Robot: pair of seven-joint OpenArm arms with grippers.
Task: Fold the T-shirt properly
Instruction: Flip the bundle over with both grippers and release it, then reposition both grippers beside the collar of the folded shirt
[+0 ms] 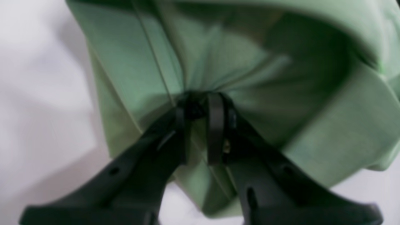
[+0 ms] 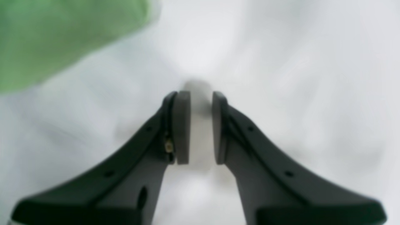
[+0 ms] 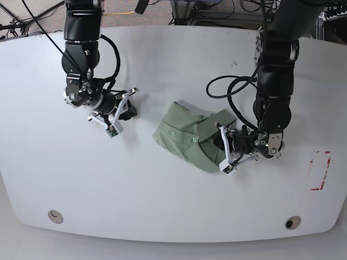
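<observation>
One shirt (image 3: 187, 135), sage-green, bunched mid-counter (image 3: 162, 211). Left hand (image 1: 200, 107) clenched on a gathered fold at its right side. Right hand (image 2: 201, 125) slightly parted, empty, toward the counter's left edge.

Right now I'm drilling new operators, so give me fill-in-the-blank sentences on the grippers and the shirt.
1. The left gripper is shut on the ____.
2. The right gripper is open, holding ____.
3. The shirt lies bunched on the ____ table.

Missing words: shirt; nothing; white
</observation>
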